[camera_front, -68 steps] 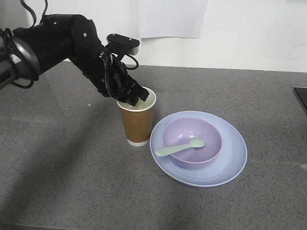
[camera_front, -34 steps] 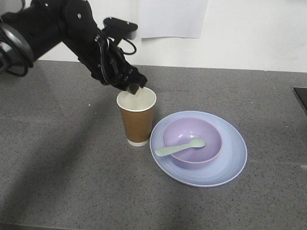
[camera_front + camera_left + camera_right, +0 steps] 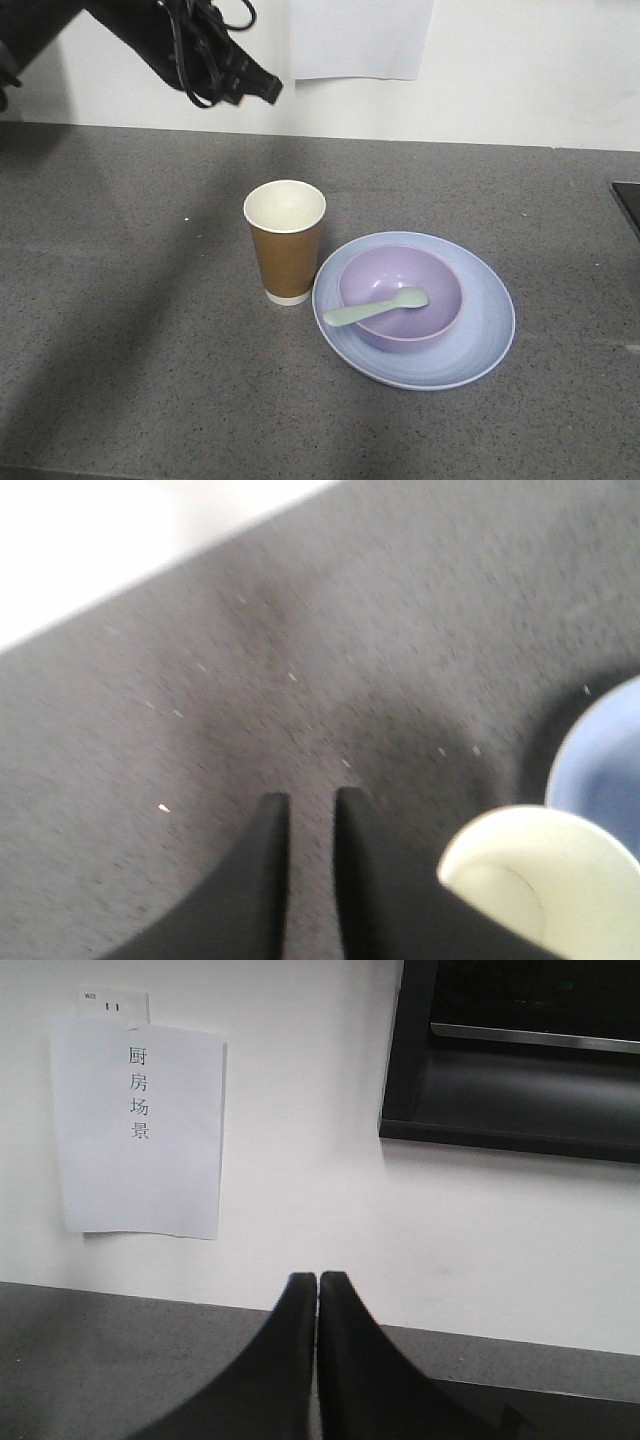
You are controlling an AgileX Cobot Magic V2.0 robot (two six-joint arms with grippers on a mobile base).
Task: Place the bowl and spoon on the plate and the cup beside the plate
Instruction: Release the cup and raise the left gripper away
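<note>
The brown paper cup [image 3: 285,245] stands upright on the grey counter, right by the left rim of the light blue plate [image 3: 490,335]. The lavender bowl [image 3: 400,280] sits on the plate, and the mint-green spoon [image 3: 375,308] lies in it with its handle over the bowl's left edge. My left gripper [image 3: 262,90] hangs high above and behind the cup, apart from it. In the left wrist view my left gripper [image 3: 311,798] is slightly open and empty, with the cup [image 3: 540,890] and the plate [image 3: 600,770] to its right. My right gripper [image 3: 317,1278] is shut, empty and faces the wall.
A white wall runs along the counter's back edge, with a paper sheet [image 3: 360,40] taped to it. A dark object [image 3: 630,205] shows at the right edge of the counter. In the right wrist view a black appliance [image 3: 520,1060] hangs on the wall by the sheet [image 3: 140,1130].
My left gripper has let go of the cup's rim and risen up and back to the left. The cup stays standing beside the plate.
</note>
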